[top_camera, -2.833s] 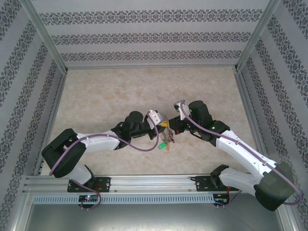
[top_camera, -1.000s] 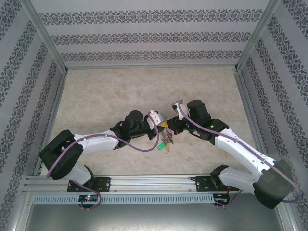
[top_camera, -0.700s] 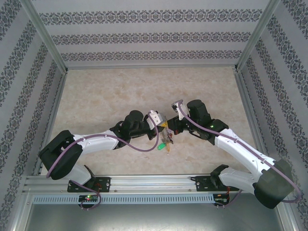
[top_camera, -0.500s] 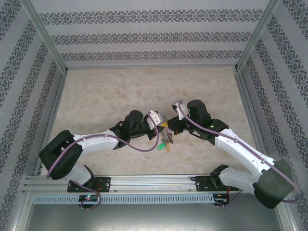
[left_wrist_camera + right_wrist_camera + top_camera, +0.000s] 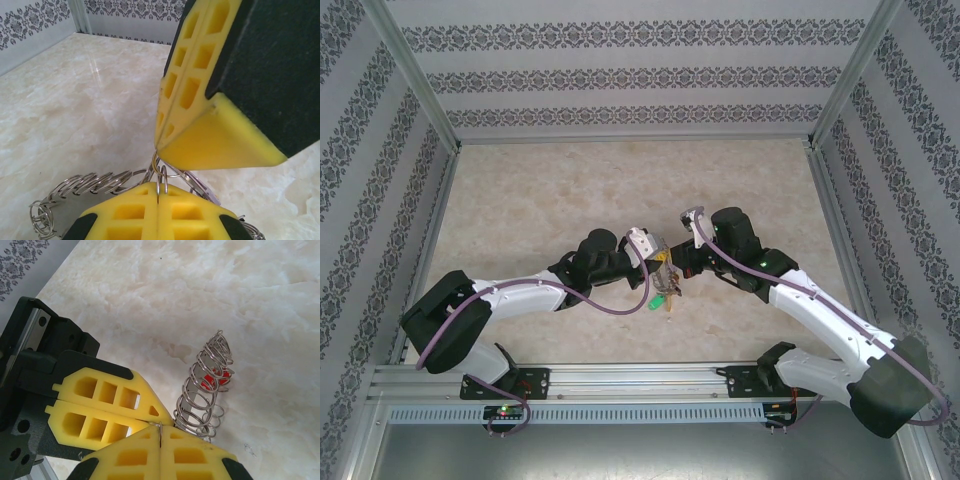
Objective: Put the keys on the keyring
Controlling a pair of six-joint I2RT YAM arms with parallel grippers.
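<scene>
Pinching the grey wire-looped metal keyring (image 5: 199,392) with yellow-fingered left gripper (image 5: 158,192) and right gripper (image 5: 160,432), threading keys, needing fine twisting next.

The counter (image 5: 550,190) is pale and creamy, with cloudy marks like stone. Tall walls (image 5: 640,75) stand around it at 9, 12 and 3 o'clock. They are white with rows of dark flowery shapes. A grey metal rail (image 5: 640,380) runs along the counter's edge at 6 o'clock.

Arms angled inward, left end effector (image 5: 660,263) closed, right end effector (image 5: 678,272) closed, tips adjacent
</scene>
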